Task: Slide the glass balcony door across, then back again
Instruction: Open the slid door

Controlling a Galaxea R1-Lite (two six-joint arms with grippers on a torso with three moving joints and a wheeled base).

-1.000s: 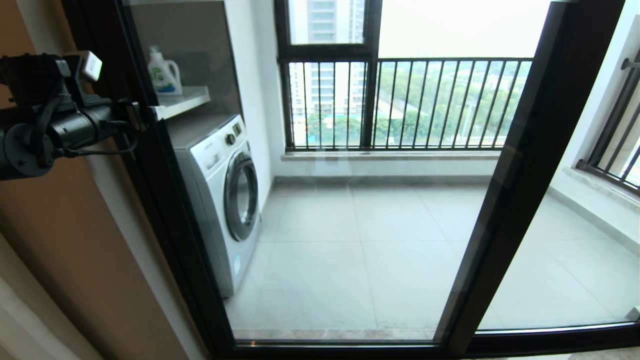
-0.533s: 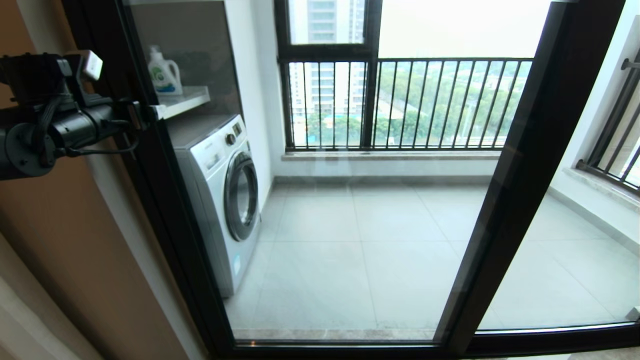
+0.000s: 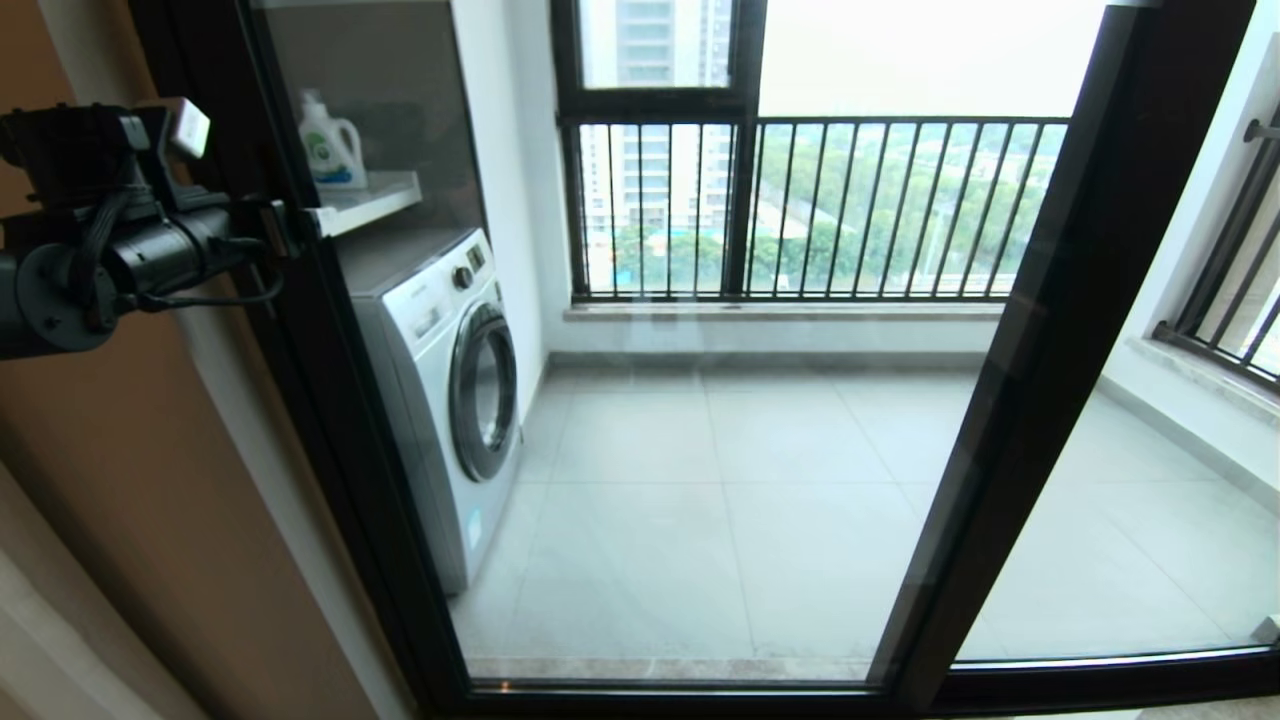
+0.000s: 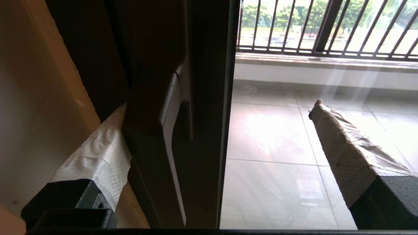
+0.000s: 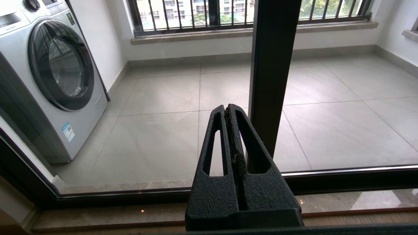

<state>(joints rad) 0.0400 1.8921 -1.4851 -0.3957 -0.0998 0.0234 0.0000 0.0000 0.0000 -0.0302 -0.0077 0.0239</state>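
The glass balcony door fills the middle of the head view, and its black left upright stands against the wall jamb. The black bar handle sits on that upright. My left gripper is up at handle height and open. In the left wrist view one taped finger lies on the wall side of the handle and the other finger hangs in front of the glass. My right gripper is shut on nothing, low before the door's bottom track, near the right upright.
A handle-less glass panel stands right of the door. Behind the glass are a washing machine, a shelf with a detergent bottle, and a railed window. A tan wall is at the left.
My left arm has shifted very slightly at the door's left upright. The door stands in nearly the same place.
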